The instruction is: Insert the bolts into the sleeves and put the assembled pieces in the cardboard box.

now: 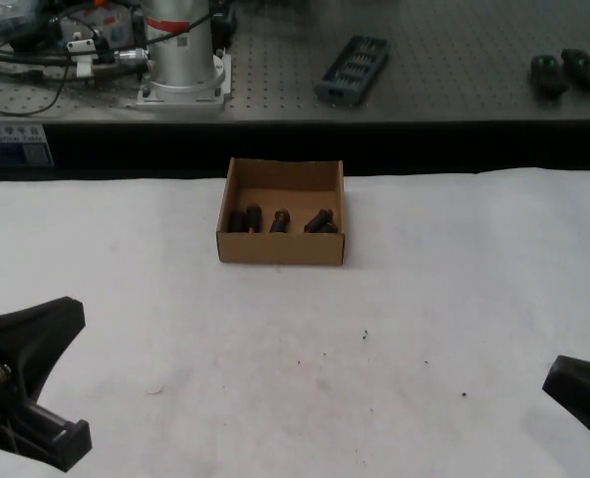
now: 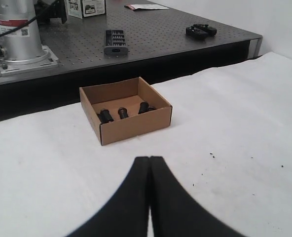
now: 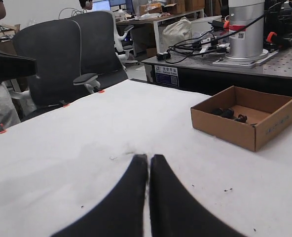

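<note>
Cardboard box stands open-topped on the white-covered counter, at 12 o'clock from the counter's middle in the high view. We note several dark pieces lying in a row on its floor, toward its 6 o'clock wall. The left arm sits at 7 o'clock and the right arm at 5 o'clock, both well apart from the box. The left jaws are pressed together, empty. The right jaws are likewise closed on nothing.

A silver cylinder and black rack sit on the perforated bench behind the white sheet
</note>
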Tool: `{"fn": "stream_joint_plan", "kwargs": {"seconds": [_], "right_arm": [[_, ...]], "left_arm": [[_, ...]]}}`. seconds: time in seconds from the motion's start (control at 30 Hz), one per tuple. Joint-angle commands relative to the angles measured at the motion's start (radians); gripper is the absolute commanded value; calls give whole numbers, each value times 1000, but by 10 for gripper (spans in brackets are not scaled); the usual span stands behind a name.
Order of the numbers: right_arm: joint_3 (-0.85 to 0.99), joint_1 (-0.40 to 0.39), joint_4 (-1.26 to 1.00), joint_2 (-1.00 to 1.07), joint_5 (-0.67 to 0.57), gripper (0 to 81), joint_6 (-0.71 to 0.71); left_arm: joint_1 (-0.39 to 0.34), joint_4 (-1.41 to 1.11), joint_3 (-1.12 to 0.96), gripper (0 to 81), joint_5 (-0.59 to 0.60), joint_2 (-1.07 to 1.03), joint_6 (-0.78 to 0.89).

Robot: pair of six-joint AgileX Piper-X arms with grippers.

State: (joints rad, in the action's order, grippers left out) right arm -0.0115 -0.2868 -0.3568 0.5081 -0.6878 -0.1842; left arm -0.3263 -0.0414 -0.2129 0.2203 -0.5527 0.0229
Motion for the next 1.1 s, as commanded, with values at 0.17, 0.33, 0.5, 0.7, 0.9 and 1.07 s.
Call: {"fn": "stream_joint_plan", "kwargs": {"seconds": [0.17,0.33,0.5,0.7,0.9,1.07], "right_arm": [[12,5,-23,-9,4,43,-14],[12,5,-23,-9,4,43,-14],[12,5,-1,-9,4,43,-14],[12,5,-1,-52,4,43,-14],[12,5,1,-260,4,43,-14],[12,5,1,-403,4,43,-14]], "left_arm": [[1,-12,-3,6,-8,8,8],[1,-12,6,6,-8,24,8],[1,-12,41,6,-8,94,8],[4,-12,94,6,-8,185,8],[3,-12,163,6,-8,267,8],[3,-12,213,6,-8,346,8]]}}
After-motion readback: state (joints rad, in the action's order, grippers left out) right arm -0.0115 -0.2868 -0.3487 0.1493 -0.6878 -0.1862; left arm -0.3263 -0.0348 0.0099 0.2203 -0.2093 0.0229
